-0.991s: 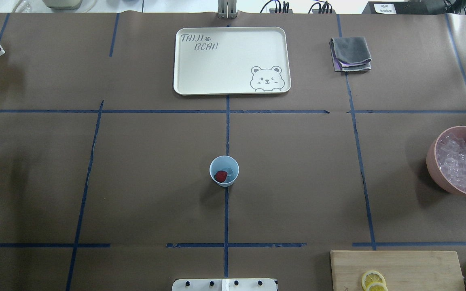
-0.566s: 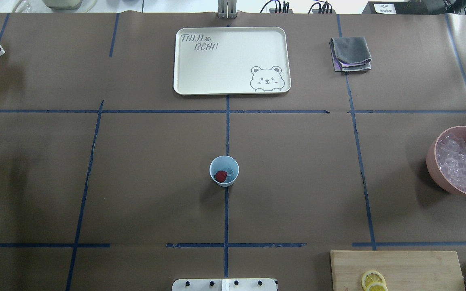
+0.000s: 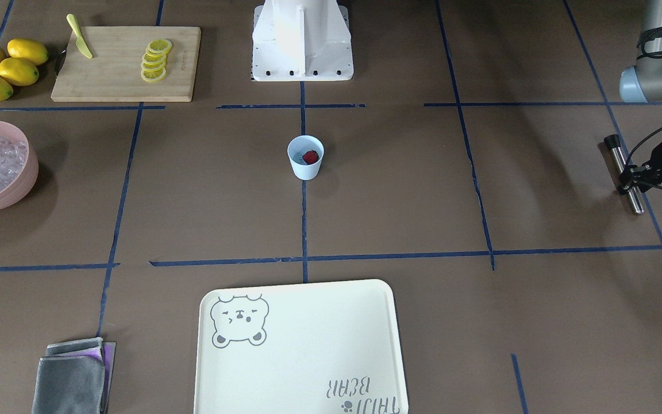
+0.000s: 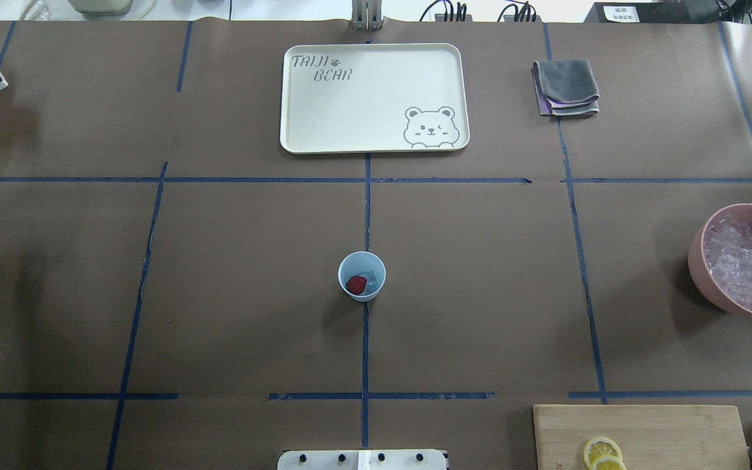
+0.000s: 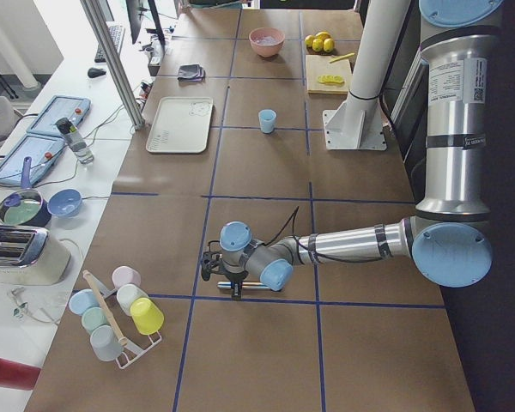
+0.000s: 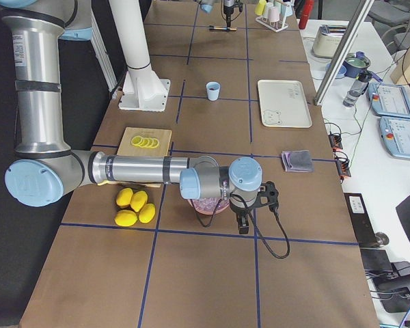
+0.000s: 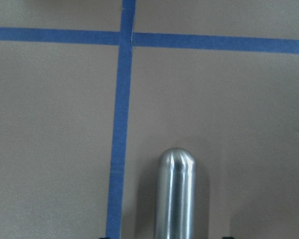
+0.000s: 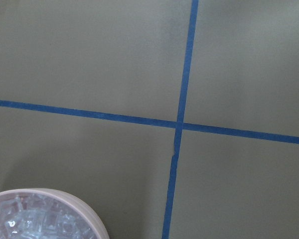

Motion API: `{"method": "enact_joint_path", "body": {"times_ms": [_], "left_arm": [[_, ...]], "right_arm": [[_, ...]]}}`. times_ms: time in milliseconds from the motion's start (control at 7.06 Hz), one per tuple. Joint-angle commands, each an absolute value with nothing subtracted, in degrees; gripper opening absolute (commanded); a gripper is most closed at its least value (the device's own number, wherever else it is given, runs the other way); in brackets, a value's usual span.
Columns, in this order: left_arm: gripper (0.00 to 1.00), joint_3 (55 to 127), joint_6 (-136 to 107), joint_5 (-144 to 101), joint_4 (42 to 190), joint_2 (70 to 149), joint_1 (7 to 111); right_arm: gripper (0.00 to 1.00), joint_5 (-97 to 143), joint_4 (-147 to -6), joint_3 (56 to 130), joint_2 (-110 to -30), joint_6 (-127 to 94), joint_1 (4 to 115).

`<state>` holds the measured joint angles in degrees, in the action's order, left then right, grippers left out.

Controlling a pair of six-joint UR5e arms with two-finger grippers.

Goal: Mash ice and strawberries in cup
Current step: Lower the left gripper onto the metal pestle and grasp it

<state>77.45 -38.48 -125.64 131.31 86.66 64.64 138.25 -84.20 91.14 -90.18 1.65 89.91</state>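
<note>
The cup [image 3: 305, 167] (berry [image 3: 310, 156] and ice [image 4: 369, 275] inside) stands well to the right of the left gripper [image 3: 628, 183]. That gripper straddles a rod [image 3: 634, 200]; I cannot tell whether it grips.

The little light-blue cup [image 4: 361, 275] is stood upright mid-desk [image 4: 252, 294], right on a blue tape line [image 4: 365, 346]. Inside, one small red strawberry [image 4: 356, 284] is seen whole, with a clear ice cube [image 4: 369, 276] tucked just beside it.

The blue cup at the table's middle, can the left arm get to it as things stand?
Probably yes. The blue cup stands alone, with only bare table between it and the left gripper, which straddles a metal rod at the table's left end. Reach looks plausible but unconfirmed.
</note>
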Motion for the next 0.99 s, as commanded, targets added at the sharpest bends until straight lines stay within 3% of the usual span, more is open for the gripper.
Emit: {"method": "enact_joint_path", "body": {"times_ms": [0, 283, 849], "left_arm": [[0.11, 77.4, -38.4, -125.7, 131.4, 86.7, 64.6], [0.00, 78.7, -38.7, -126.6, 131.3, 86.7, 64.8], [0.00, 95.5, -36.7, -130.7, 130.8, 87.4, 68.7]], "right_arm": [[0.99, 138.3, -84.2, 91.1, -90.2, 1.7, 89.9], [0.99, 138.3, -84.2, 91.1, -90.2, 1.6, 89.9], [0.99, 138.3, -84.2, 91.2, -89.7, 1.5, 89.9]]}}
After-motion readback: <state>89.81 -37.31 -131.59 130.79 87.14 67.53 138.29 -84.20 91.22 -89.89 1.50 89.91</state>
